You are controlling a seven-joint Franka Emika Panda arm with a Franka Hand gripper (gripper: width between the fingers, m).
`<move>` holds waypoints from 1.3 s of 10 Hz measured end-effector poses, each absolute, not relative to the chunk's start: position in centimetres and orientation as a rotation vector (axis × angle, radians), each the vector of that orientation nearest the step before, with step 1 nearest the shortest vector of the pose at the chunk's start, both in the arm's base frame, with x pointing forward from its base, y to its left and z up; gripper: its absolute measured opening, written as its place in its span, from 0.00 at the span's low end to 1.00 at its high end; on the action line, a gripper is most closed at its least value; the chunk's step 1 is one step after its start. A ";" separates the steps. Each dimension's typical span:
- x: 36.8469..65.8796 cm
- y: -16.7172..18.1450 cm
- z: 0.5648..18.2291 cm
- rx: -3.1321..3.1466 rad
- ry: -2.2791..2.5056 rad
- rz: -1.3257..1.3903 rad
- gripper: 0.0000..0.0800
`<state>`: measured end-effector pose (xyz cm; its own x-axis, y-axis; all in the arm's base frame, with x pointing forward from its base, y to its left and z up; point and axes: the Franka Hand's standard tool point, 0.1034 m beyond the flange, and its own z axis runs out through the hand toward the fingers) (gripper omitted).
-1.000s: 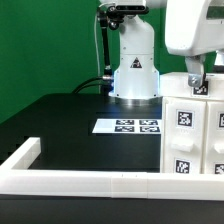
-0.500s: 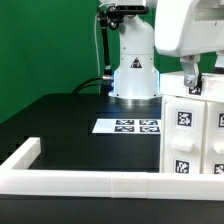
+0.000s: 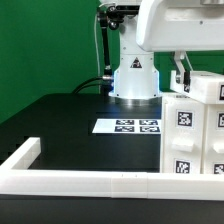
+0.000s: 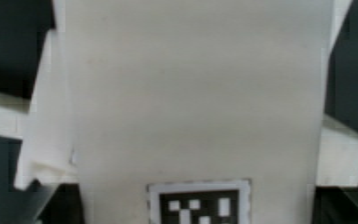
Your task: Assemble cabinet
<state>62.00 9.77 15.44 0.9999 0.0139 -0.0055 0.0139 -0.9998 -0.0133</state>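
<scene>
White cabinet (image 3: 195, 125) stands directly below our gripper (image 3: 180, 84), which has hold of its top piece, lifted and tilted up off it.

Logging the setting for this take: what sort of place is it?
Most likely a robotics lab test bench: a green backdrop, a black table with a fixed marker board, and a tagged white cabinet under the gripper.

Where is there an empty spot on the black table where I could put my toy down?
The biggest bare patch of the black table lies between the marker board and the long white rail. More lies on the exterior view's left of the board. The exterior view's right is crowded: the cabinet fills it, with the gripper at its top.
</scene>
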 end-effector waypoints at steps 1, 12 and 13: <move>62.0 9.8 15.4 -3.127 0.050 0.008 0.69; 62.0 9.9 15.4 -2.539 1.635 -0.024 0.69; 62.0 10.0 15.4 -2.339 1.857 0.022 0.69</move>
<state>62.00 10.01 15.39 0.2312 -0.9670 -0.1072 -0.9693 -0.2195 -0.1111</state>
